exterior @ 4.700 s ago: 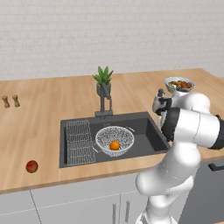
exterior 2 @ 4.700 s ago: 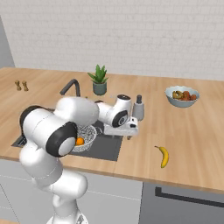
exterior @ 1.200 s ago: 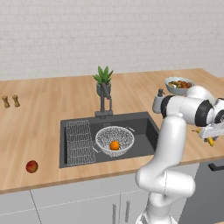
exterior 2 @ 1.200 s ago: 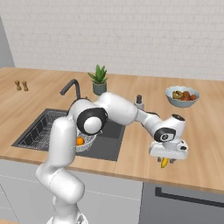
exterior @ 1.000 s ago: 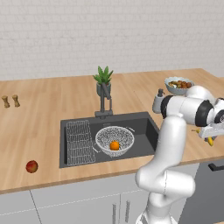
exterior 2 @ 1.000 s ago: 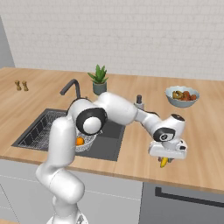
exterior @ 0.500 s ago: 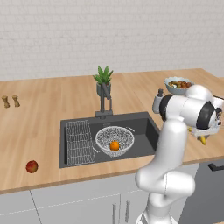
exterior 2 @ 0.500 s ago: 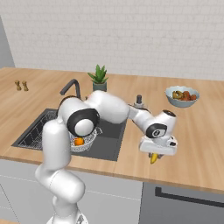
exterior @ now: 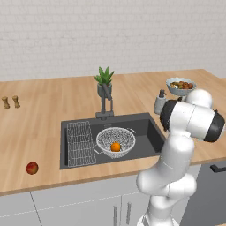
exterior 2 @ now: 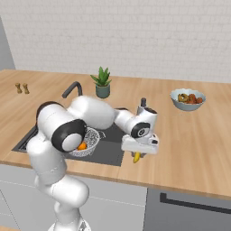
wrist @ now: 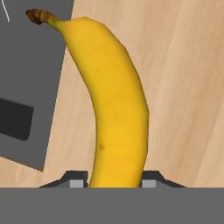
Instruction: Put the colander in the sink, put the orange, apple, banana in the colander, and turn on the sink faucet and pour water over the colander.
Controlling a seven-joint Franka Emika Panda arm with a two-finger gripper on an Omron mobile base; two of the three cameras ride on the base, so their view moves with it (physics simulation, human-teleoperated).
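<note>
My end effector (exterior 2: 137,154) is clamped on the slim curved yellow banana with dark tips (wrist: 114,105), its two small dark fingertips (wrist: 73,178) pressed to either side of the fruit near one end. In the hand view the banana runs up from between them to its brown stem, over the light wooden desk (wrist: 183,87) and a corner of dark grey. In the right base view the banana's yellow end pokes out beneath my hand, above the desk just right of the large dark grey rectangular sink (exterior: 145,128).

The wide round colander of fine silver-white wire mesh (exterior: 115,140) sits inside the sink, and the small plain round orange (exterior: 115,147) lies in it. A flat rectangular wire rack (exterior: 80,141) lies in the sink's left part. The small red apple with a yellowish patch (exterior: 32,167) rests on the desk well left of the sink, near the front edge. The tall slim dark grey faucet (exterior: 105,101) stands behind the sink, with the green spiky potted plant (exterior: 104,77) behind it.
</note>
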